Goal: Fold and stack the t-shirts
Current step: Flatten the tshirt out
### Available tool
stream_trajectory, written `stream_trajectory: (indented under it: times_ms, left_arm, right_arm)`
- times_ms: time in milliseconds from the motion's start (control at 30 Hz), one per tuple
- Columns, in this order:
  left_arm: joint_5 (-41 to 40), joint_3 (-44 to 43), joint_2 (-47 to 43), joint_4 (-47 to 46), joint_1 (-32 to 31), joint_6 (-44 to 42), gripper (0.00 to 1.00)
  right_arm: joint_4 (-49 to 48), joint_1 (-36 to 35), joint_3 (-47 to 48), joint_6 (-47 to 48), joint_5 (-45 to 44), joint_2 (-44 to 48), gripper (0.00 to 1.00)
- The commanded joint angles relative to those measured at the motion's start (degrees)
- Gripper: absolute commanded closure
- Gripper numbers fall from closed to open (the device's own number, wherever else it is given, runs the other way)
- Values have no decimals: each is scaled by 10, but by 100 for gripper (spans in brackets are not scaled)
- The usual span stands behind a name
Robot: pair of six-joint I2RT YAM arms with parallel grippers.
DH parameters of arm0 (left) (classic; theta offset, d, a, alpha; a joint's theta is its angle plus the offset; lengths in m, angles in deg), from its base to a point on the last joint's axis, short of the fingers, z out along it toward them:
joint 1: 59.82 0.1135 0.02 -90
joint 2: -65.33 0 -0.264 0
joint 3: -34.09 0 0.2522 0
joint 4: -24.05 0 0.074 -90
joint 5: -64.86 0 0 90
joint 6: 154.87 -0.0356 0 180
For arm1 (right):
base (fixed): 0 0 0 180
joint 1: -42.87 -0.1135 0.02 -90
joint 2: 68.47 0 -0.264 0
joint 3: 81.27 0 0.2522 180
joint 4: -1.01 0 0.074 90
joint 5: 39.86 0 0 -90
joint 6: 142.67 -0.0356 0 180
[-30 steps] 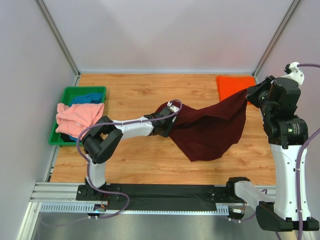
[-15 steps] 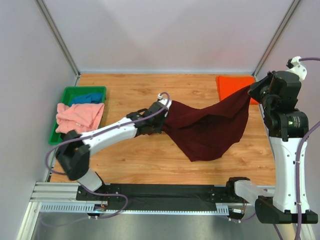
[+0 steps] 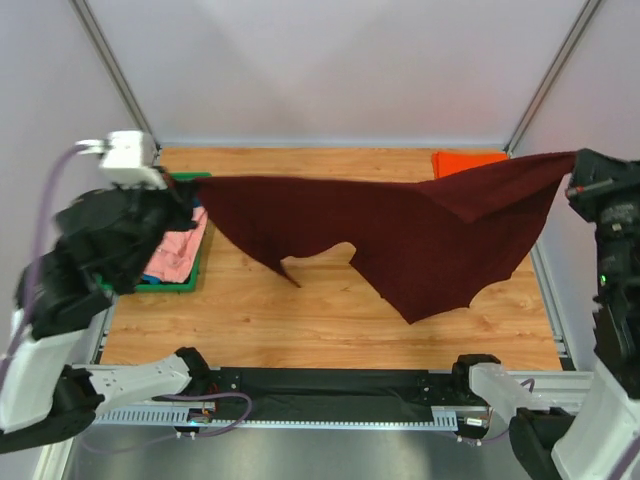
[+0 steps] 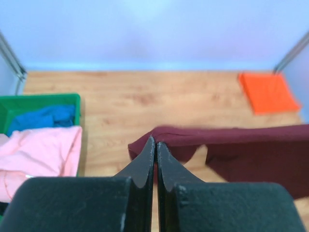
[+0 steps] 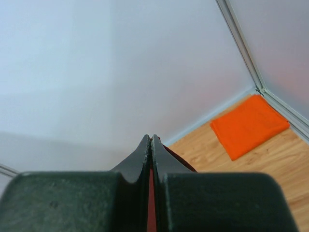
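Note:
A large dark maroon t-shirt (image 3: pixel 400 235) hangs spread in the air above the table, stretched between my two grippers. My left gripper (image 3: pixel 188 193) is shut on its left corner, high over the tray; in the left wrist view the fingertips (image 4: pixel 155 141) pinch the maroon hem (image 4: pixel 241 150). At the far right my right gripper (image 3: pixel 572 172) is shut on the other corner, with maroon cloth (image 5: pixel 182 162) showing beside its tips (image 5: pixel 150 137). A folded orange t-shirt (image 3: pixel 465 160) lies at the back right. A salmon-pink t-shirt (image 4: pixel 38 157) and a blue one (image 4: pixel 43 118) lie in the tray.
The green plastic tray (image 4: pixel 29 101) stands at the table's left edge under my left arm. Pale walls with metal corner posts (image 3: pixel 115 80) close in the back and sides. Bare wooden tabletop (image 3: pixel 300 310) shows beneath the hanging cloth.
My left gripper shut on the maroon shirt's corner, then rose and swung far left, pulling the cloth out wide and off the table. The right gripper lifted its corner higher.

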Motion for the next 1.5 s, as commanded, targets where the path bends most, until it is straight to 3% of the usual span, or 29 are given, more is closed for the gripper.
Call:
stream_trajectory:
  times_ms: [0,267,400,533,567,700,767,1000,1200,1300,1400,1467]
  left_arm:
    - [-75,-65,-41,57,-1,-13,100]
    - [-64,-154,-60,46,-1,-81,100]
    - [-38,-124,-65,28,-1,-93,100]
    - [-25,-36,-76,19,-1,-73,100]
    - [-24,10,-80,9,-1,-62,100]
    - [-33,110,-88,-12,-1,-43,100]
    - [-44,147,-83,-25,-1,-44,100]
    - [-68,155,-46,-26,2,-42,100]
    - [-81,145,-54,-28,3,-44,100]
    - [-88,149,-61,-33,3,-48,100]
    - [-82,154,-72,-35,3,-46,100]
    - [-70,167,-85,-46,3,-48,100]
  right_arm:
    - [12,3,25,-30,-33,48,100]
    - [29,3,47,-26,-65,84,100]
    - [37,4,19,-26,40,65,100]
    - [-14,3,-136,-48,245,74,100]
    - [-28,3,-229,-54,305,83,100]
    - [-101,-13,-449,-72,343,107,86]
    - [-143,-58,-538,-73,335,100,81]
    - [-357,-268,-657,-88,276,7,52]
    - [-506,-426,-683,-212,175,-134,41]
    - [-642,-483,-699,-267,145,-207,38]
    - [-669,-526,-659,-302,149,-297,36]
    - [-632,-557,-590,-319,157,-368,36]
